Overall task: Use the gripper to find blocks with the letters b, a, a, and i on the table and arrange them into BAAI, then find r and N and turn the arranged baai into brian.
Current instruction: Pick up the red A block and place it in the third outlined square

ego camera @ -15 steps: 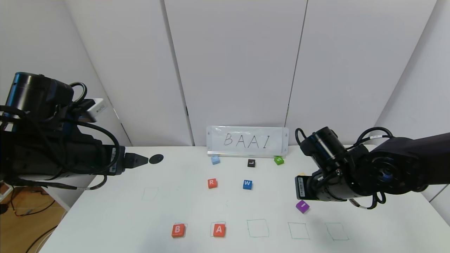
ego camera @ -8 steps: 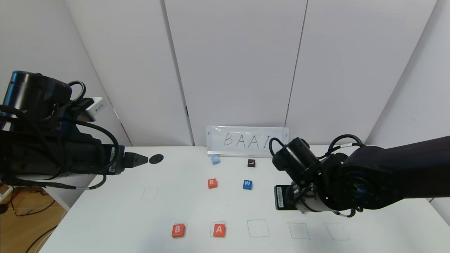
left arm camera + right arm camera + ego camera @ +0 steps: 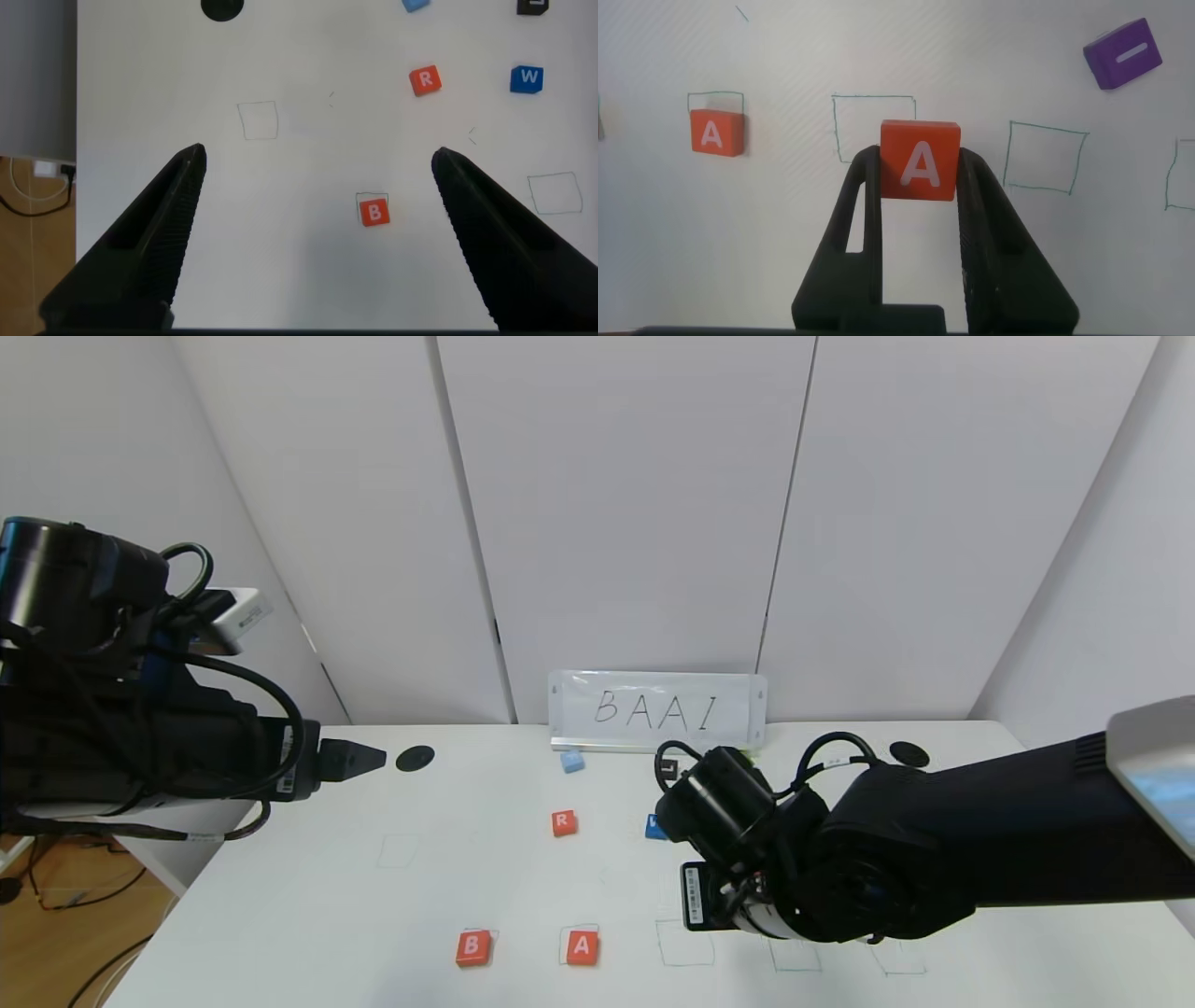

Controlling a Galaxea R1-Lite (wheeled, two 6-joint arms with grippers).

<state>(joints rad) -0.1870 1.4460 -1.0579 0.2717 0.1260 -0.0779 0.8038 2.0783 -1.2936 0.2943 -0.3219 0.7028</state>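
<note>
I've got the second A block [image 3: 920, 161] pinched tight in my right gripper [image 3: 920, 187], hovering above the table [image 3: 308, 905] over the third outlined square [image 3: 873, 126], at three o'clock from the placed A [image 3: 582, 947]. Risk: letting go high and it lands skewed outside the outline. My left gripper [image 3: 313, 163] hangs wide open, empty, at nine o'clock.

Both arms are matte black with rounded joint housings and looping black cables. The left gripper [image 3: 313, 233] has long ribbed tapered fingers [image 3: 140, 243]. A white label sits on the right wrist [image 3: 693, 896].

Right gripper [image 3: 920, 182] jaws clamp an orange A block [image 3: 920, 160] above the table [image 3: 785, 243]
</note>
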